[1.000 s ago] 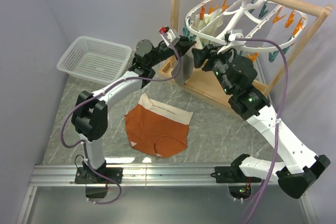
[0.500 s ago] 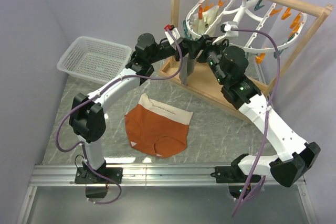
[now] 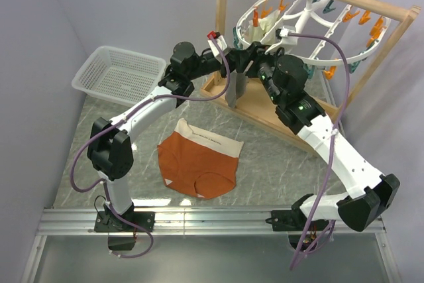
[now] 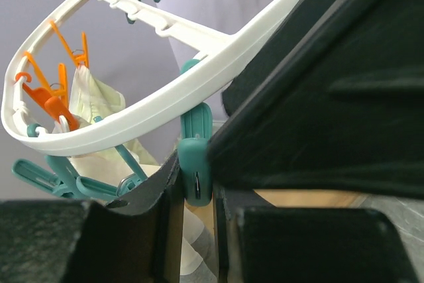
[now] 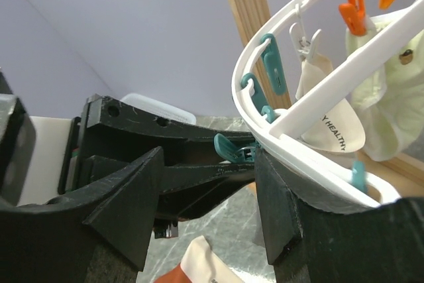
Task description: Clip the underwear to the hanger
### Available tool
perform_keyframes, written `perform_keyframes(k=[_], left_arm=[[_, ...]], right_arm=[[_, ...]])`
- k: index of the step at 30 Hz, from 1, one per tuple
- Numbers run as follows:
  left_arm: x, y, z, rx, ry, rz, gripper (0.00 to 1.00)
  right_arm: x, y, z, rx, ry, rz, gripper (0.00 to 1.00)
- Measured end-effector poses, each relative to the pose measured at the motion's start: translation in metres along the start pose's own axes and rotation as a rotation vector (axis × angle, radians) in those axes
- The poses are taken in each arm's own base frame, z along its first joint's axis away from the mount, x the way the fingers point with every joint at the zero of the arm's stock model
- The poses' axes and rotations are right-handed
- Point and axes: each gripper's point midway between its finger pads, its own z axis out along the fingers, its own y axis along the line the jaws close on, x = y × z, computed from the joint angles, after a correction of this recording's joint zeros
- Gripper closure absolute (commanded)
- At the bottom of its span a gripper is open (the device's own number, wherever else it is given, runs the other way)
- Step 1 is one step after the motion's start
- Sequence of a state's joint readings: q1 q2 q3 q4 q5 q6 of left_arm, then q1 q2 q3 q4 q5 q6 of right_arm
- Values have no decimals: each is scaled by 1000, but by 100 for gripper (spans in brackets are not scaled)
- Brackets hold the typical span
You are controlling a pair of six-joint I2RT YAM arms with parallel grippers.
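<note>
On the table [image 3: 278, 164], the underwear [image 3: 199, 160] was seen lying flat, not yet picked up. Up at the hanger [image 4: 218, 57], a teal clothespin [image 4: 197, 164] was pinched by the left gripper [image 3: 233, 56]. The right gripper [image 5: 209, 157] was held open. The underwear was not clipped yet.

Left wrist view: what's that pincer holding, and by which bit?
A teal clothespin on the hanger. The left pincer looks closed on the pin's lower half, one finger either side.
</note>
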State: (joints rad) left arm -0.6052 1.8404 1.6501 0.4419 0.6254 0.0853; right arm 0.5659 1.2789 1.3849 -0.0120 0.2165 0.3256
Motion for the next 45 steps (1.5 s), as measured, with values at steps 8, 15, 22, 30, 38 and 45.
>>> perform_keyframes(k=[8,15,22,30,38,45], left_arm=[[1,-1,-1,13,4,-4,100],[-2,-9,-2,53,-4,-18,97],[-7,-12,-3,77,-11,-32,80],[-3,-12,-4,77,5,-47,67],[-7,-13,-4,87,12,-74,56],[-21,-11,-2,84,-7,-99,88]], right_arm=[[11,-3,10,11,20,3,44],[12,-6,16,17,25,-3,76],[4,-4,19,-8,26,11,100],[2,-9,19,-11,36,25,100],[0,-9,19,-16,37,39,100],[0,-7,19,-32,40,43,100]])
